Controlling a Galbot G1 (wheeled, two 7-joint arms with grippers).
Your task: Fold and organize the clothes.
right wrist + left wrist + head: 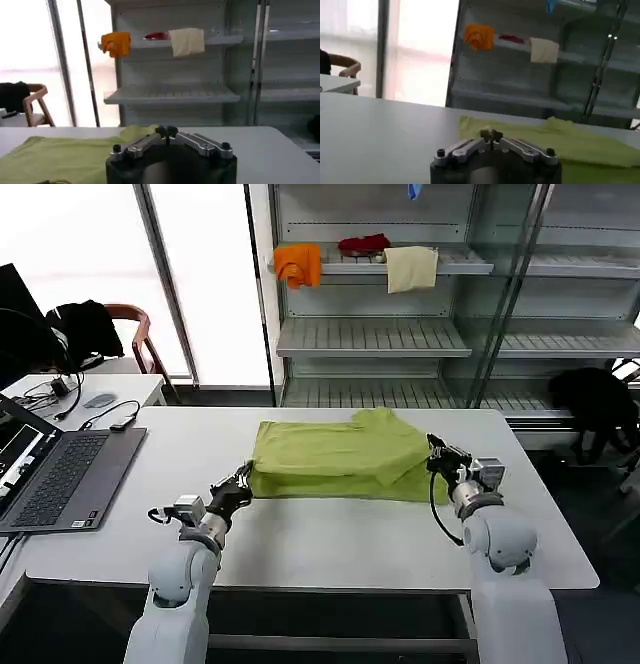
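At nine o'clock in the head view we see an open laptop (60, 474) lying on the white worktop (330, 544), with a black garment (80, 324) draped over a wooden chair (135, 324) behind it at ten o'clock.

Moving right, our left end effector (238, 481) is held above the worktop, at about eight to nine o'clock from the lime-green T-shirt (335, 459), its tips touching the shirt's near left corner. In the left wrist view the left end effector (491, 134) has its fingertips (485, 134) pressed together, narrow, with the edge of the T-shirt (580, 145) right at them; we cannot tell whether fabric is pinched between them.

The T-shirt lies at the centre of the worktop, folded into a broad band, with a rumpled hump toward its far right corner at one o'clock.

Our right end effector (440, 456) is held up at the shirt's right edge, at about three o'clock from its centre. In the right wrist view the right end effector (167, 131) is also closed narrow, the T-shirt (60, 157) spreading beside it.

On the shelf unit (370, 336) behind, the upper shelf holds an orange cloth (298, 264), a red cloth (365, 244) and a cream cloth (411, 268).
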